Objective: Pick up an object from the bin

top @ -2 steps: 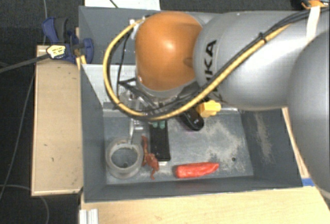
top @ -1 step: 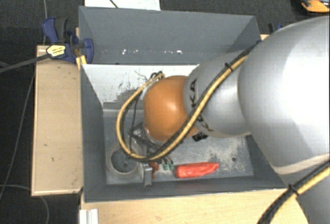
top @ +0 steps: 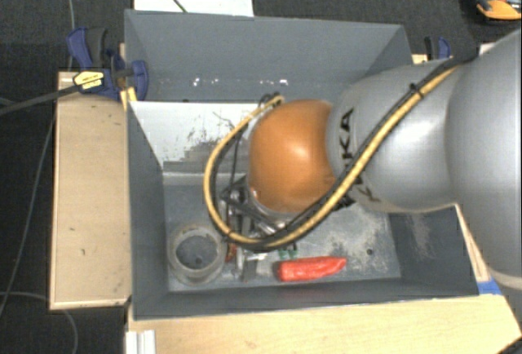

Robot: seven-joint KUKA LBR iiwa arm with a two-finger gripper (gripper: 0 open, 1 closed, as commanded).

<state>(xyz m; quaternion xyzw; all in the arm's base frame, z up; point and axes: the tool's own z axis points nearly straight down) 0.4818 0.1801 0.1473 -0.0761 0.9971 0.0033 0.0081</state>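
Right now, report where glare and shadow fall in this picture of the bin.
Camera view: a soft highlight sits on the arm's orange cover; the back-left of the bin's floor is lit brightest; shadow beneath the cover darkens the gripper; the red object and the round grey ring at the front lie in even light.
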